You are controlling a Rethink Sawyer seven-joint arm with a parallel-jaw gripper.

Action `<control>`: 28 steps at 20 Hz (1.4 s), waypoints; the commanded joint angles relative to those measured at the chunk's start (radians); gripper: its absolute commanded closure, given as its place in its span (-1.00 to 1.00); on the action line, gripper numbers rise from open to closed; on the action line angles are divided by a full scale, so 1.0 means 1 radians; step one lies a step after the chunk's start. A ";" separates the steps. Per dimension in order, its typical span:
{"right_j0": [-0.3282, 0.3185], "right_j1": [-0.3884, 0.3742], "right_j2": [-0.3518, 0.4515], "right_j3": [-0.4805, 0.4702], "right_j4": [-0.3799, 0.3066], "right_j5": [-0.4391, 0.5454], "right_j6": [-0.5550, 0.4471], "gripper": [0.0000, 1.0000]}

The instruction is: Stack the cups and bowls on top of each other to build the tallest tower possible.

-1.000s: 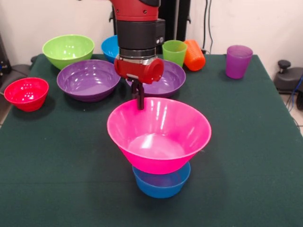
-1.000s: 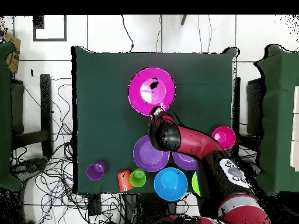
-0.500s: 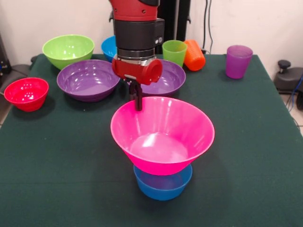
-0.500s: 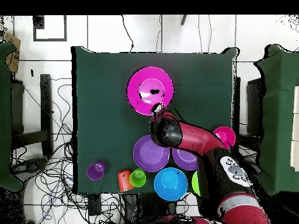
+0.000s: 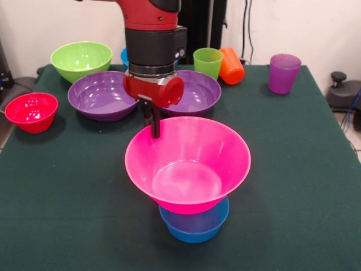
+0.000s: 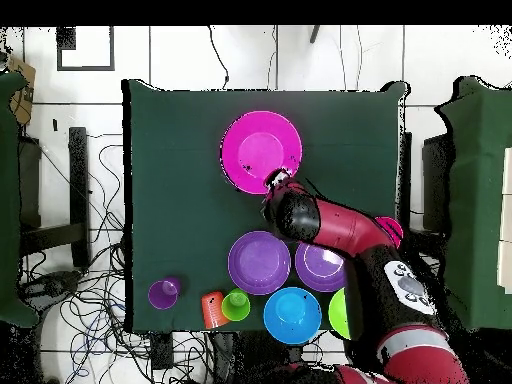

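My gripper (image 5: 152,133) is shut on the far rim of the big pink bowl (image 5: 189,164), one finger inside the rim. The pink bowl sits tilted over a blue bowl (image 5: 194,227) that shows only below it, near the table's front edge. From above, the pink bowl (image 6: 262,150) hides the blue one, and the gripper (image 6: 272,182) is at its rim nearest the robot. Behind stand two purple bowls (image 5: 104,95) (image 5: 194,93), a lime green bowl (image 5: 81,59), a red bowl (image 5: 31,112) and a second blue bowl (image 5: 123,55). A green cup (image 5: 207,62), an orange cup (image 5: 231,65) on its side and a purple cup (image 5: 283,72) stand at the back.
The dark green table (image 5: 293,169) ends close behind the cups. In the overhead view the arm (image 6: 345,235) crosses over the red bowl and part of one purple bowl (image 6: 320,265). Cables lie on the floor around the table.
The gripper has moved left in the front view, taking the pink bowl's rim with it. The pink bowl has slid a little over the blue bowl and tilts more toward the camera.
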 commanded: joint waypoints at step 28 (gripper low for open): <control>0.132 0.050 -0.030 -0.143 0.110 0.348 0.097 1.00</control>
